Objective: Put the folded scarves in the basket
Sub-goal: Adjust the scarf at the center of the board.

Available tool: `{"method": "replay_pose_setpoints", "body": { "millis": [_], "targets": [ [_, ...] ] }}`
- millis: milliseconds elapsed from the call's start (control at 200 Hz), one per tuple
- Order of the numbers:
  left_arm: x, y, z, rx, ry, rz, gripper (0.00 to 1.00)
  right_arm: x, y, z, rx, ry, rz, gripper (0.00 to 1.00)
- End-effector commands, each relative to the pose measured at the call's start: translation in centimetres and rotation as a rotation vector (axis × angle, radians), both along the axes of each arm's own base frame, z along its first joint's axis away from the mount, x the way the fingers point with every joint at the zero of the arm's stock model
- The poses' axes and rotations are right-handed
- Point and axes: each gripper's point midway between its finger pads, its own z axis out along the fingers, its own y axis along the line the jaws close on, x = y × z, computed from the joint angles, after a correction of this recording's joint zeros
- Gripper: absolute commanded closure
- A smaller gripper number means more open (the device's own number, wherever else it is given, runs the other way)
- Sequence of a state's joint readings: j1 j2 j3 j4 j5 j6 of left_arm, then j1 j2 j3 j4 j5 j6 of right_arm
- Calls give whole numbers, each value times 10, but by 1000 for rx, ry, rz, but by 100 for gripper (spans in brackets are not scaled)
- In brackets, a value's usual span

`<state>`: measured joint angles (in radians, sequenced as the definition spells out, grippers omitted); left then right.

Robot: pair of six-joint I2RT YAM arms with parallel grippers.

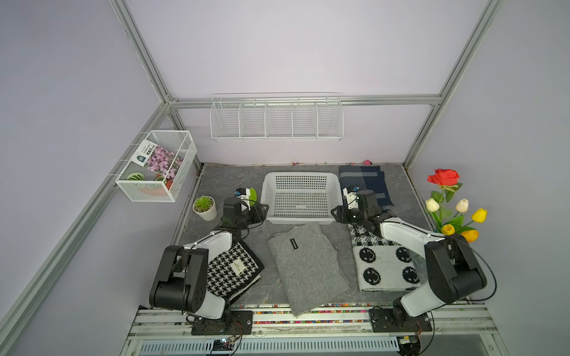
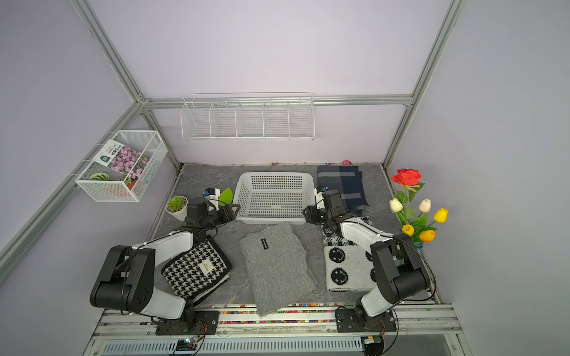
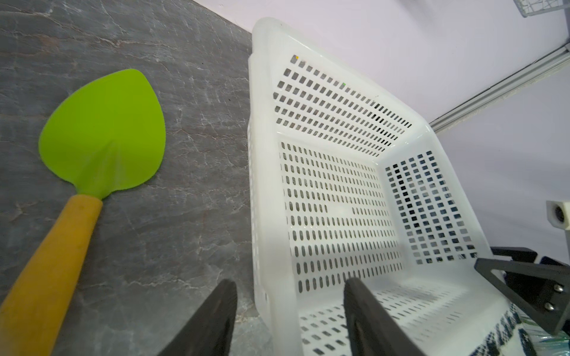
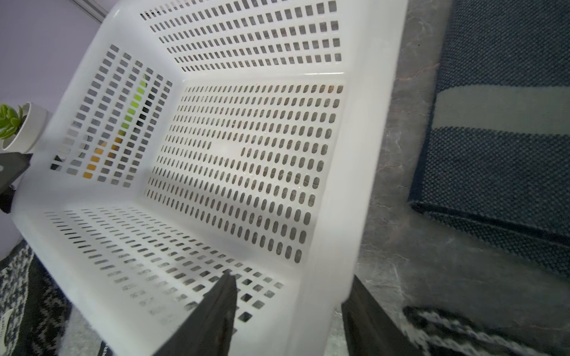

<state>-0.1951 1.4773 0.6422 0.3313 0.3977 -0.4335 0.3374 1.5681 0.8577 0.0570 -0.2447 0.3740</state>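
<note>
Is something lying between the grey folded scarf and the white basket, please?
Nothing visible does. The grey scarf lies directly before the near wall of the basket, which holds nothing.

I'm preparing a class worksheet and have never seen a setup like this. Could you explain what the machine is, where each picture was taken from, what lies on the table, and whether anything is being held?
These are two robot arms on a table, each ending in a two-fingered claw. Two pictures look down from overhead and are nearly alike. The other two come from cameras on the arms' wrists.

On the table are an empty white basket, a grey scarf, a houndstooth scarf, a smiley-patterned scarf, a navy scarf, a green trowel and a small potted plant.

The left claw and the right claw each straddle a near corner of the basket's rim, one finger inside and one outside. Gaps show beside the fingers, so nothing looks gripped yet.
</note>
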Motion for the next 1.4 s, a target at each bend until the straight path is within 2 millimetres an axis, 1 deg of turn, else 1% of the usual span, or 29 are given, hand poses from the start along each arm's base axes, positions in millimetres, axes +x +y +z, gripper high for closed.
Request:
{"method": "replay_pose_setpoints", "body": {
  "millis": [0, 60, 150, 230, 270, 375, 475, 560, 620, 640, 730, 795, 865, 914, 999, 1049, 1104, 1154, 1209, 1274, 1319, 1399],
  "targets": [
    [-10, -3, 0, -2, 17, -15, 40, 2, 6, 10, 22, -25, 13, 41],
    [-11, -3, -2, 3, 32, -11, 40, 1, 8, 12, 34, -28, 15, 41],
    [-11, -2, 3, 3, 19, -5, 40, 1, 6, 10, 25, -22, 12, 39],
    [-12, -1, 7, 3, 11, 4, 37, 0, 1, 12, 2, -32, -5, 33],
    [-12, 0, 9, 2, 6, 10, 34, 0, -1, 16, -2, -46, -11, 31],
    [-14, 2, 19, 3, -26, 26, 30, -5, -6, 29, -1, -82, -25, 27],
    [-17, 4, 32, 25, -67, 52, 25, -13, -11, 42, -3, -112, -36, 25],
    [-21, 6, 43, 41, -93, 70, 22, -23, -15, 48, -15, -125, -38, 24],
    [-27, 4, 54, 45, -121, 77, 22, -34, -15, 51, -34, -121, -26, 24],
    [-30, 2, 58, 52, -131, 76, 21, -39, -14, 55, -39, -127, -19, 24],
    [-44, -9, 73, 104, -166, 68, 21, -65, -7, 66, -83, -169, 19, 24],
    [-56, -17, 79, 136, -177, 55, 21, -88, 3, 75, -101, -197, 69, 24],
    [-70, -25, 83, 141, -188, 40, 21, -111, 15, 78, -96, -200, 126, 25],
    [-80, -29, 85, 140, -194, 25, 21, -128, 24, 75, -94, -191, 176, 27],
    [-99, -36, 87, 145, -208, -9, 22, -157, 38, 59, -134, -163, 269, 28],
    [-109, -39, 84, 152, -206, -28, 23, -173, 45, 48, -156, -148, 319, 30],
    [-120, -42, 80, 145, -200, -56, 25, -188, 53, 38, -162, -135, 363, 34],
    [-129, -46, 73, 137, -186, -84, 26, -203, 63, 30, -159, -121, 417, 38],
    [-137, -50, 60, 136, -161, -116, 28, -217, 71, 22, -167, -103, 467, 42],
    [-145, -53, 45, 135, -136, -147, 28, -232, 79, 10, -189, -85, 519, 44],
    [-149, -54, 36, 126, -132, -164, 28, -238, 82, 0, -212, -69, 531, 46],
    [-154, -52, 28, 117, -147, -171, 28, -243, 80, -23, -262, -20, 536, 49]
  ]
}}
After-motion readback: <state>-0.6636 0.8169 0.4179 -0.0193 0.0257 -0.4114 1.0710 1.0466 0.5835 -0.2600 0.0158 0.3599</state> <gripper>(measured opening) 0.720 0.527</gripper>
